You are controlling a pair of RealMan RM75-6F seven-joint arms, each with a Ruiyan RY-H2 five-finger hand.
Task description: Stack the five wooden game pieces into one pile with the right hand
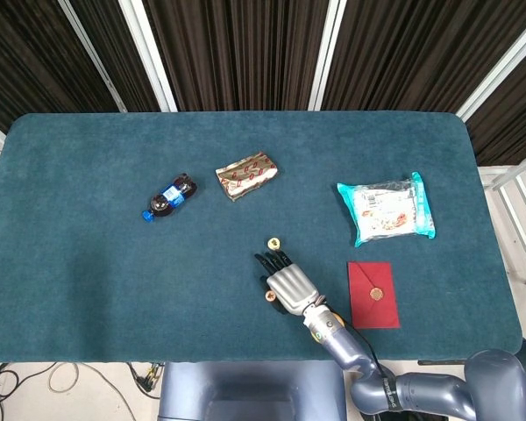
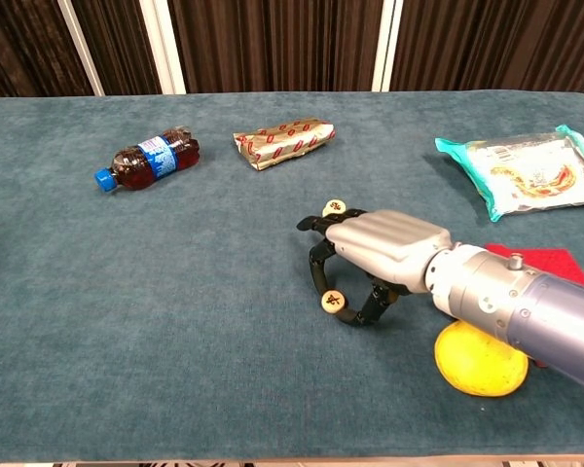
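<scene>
Right hand (image 2: pixel 375 255) palm down low over the blue table (image 2: pixel 175 292), dark fingers (image 2: pixel 318 265) curled, thumb and finger pinching a round wooden game piece (image 2: pixel 331 303), second piece (image 2: pixel 335 207) just beyond the fingertips, left hand unseen.

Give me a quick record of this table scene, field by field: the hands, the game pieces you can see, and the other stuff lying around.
right hand: arched over the table, fingers curled down
left hand: not in view
game pieces: one beyond the fingertips, one at the thumb; others not visible
grip: cannot tell
bottle: lying down
gold packet: beside bottle
teal packet: far right
red envelope: right of hand
</scene>
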